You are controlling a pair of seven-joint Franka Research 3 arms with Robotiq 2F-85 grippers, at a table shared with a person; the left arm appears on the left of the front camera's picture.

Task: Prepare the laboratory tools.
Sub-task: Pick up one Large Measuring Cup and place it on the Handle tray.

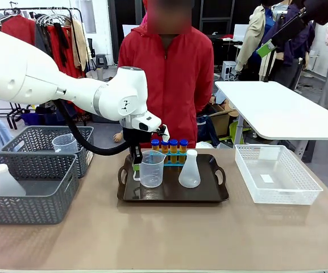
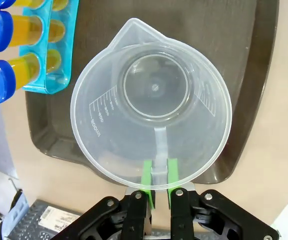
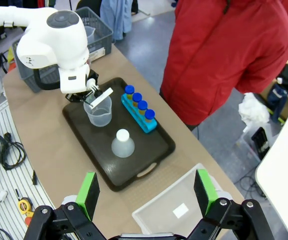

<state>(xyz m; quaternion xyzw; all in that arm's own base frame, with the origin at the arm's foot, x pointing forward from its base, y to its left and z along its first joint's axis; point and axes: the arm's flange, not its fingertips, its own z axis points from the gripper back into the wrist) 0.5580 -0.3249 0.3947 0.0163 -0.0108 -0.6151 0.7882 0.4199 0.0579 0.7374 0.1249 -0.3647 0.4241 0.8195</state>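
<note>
Left wrist view shows the left end effector [image 2: 159, 182] clamped on the clear plastic measuring beaker's [image 2: 151, 105] handle; from the front that grip is visible at the beaker's left side. The right end effector [image 3: 146, 192] gapes wide, empty.

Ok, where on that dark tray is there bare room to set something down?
The tray's front strip, in front of the beaker and flask, is bare, as is its right end beside the flask. The back is crowded: the tube rack sits there, and the left hand grips the beaker's handle at the left.
</note>
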